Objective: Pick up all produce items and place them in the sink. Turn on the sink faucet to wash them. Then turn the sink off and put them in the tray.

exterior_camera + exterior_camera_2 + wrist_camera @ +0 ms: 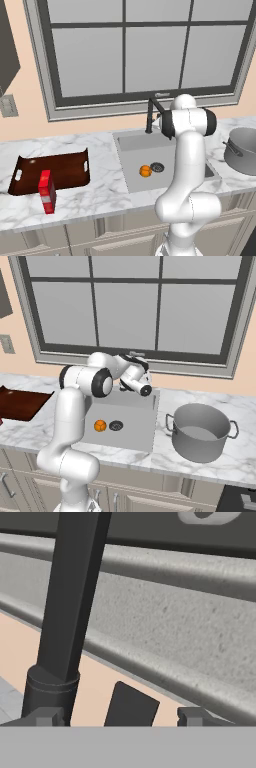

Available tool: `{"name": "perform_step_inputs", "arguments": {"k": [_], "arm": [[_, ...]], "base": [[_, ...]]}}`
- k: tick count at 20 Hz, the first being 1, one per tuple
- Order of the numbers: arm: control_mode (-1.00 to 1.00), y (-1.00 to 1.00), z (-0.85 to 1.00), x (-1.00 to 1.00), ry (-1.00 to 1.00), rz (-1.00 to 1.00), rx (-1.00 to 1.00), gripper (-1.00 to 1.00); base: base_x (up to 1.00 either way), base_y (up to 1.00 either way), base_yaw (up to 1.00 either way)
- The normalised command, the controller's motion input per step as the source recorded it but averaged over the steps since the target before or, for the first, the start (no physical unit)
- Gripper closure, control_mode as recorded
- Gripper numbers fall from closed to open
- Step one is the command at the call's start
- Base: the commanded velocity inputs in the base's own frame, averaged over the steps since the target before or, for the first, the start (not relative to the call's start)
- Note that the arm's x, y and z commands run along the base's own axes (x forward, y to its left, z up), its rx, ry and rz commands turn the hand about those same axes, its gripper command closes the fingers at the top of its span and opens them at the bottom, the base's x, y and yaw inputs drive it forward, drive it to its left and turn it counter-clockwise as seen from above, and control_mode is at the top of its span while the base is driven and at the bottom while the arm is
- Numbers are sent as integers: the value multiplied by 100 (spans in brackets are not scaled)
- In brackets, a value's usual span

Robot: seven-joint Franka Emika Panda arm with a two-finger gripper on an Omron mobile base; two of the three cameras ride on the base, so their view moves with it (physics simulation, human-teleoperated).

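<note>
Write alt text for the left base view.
An orange fruit lies in the grey sink beside the drain, with the white robot arm rising in front toward the black faucet. Left on the marble counter sit a wooden tray and a red box; a grey pot stands right.

A small, smooth, bright orange fruit is seen lying on the floor of the grey rectangular sink, just beside the round dark drain. The sink is set into the white marble counter. A thin black faucet stands upright at the sink's back edge. A dark reddish-brown wooden tray with raised ends and white cut-out handles is placed well apart from the sink.
</note>
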Motion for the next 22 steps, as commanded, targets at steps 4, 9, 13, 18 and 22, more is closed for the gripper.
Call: {"name": "perform_step_inputs", "arguments": {"k": [4, 9, 13, 18, 22], "arm": [[-100, 2, 0, 25, 0, 0, 0, -100], [-100, 0, -1, 32, 0, 0, 0, -100], [-100, 0, -2, 29, 0, 0, 0, -100], [-100, 15, -10, 25, 0, 0, 0, 100], [-100, 34, -11, 24, 1, 0, 0, 100]], "base": [[0, 0, 0], [0, 0, 0], [0, 0, 0], [0, 0, 0], [0, 0, 0]]}}
